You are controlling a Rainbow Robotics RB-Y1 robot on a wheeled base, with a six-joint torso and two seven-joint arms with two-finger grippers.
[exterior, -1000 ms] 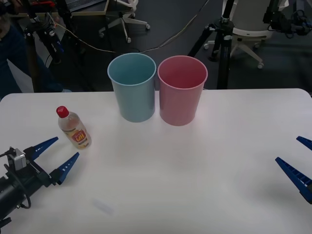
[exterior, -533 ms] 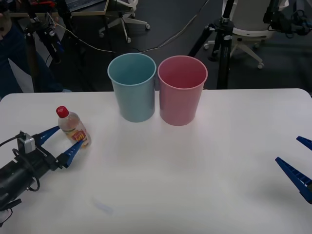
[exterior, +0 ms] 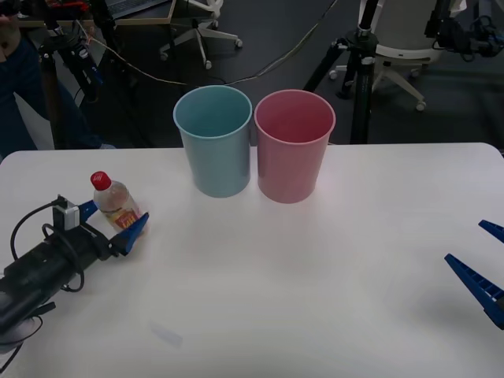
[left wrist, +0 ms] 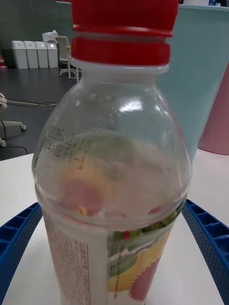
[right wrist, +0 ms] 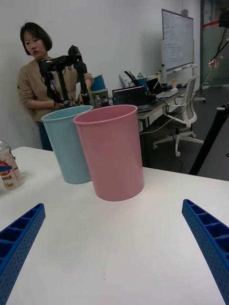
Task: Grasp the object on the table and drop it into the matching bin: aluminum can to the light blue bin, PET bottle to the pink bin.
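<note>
On the table [exterior: 331, 260], PET bottle [exterior: 116, 203] seemingly part-full, between left gripper [exterior: 113, 223] fingers.

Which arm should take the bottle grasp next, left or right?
Left. The left tool is open with its fingers on either side of the PET bottle, which stands upright on the table. The right tool is open far across at the table's opposite edge.

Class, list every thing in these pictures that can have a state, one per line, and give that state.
PET bottle: upright on the table, red cap on, between the left gripper's fingers
Left gripper: open around the bottle
Right gripper: open, holding nothing
Light blue bin: upright
Pink bin: upright, beside the blue one
</note>
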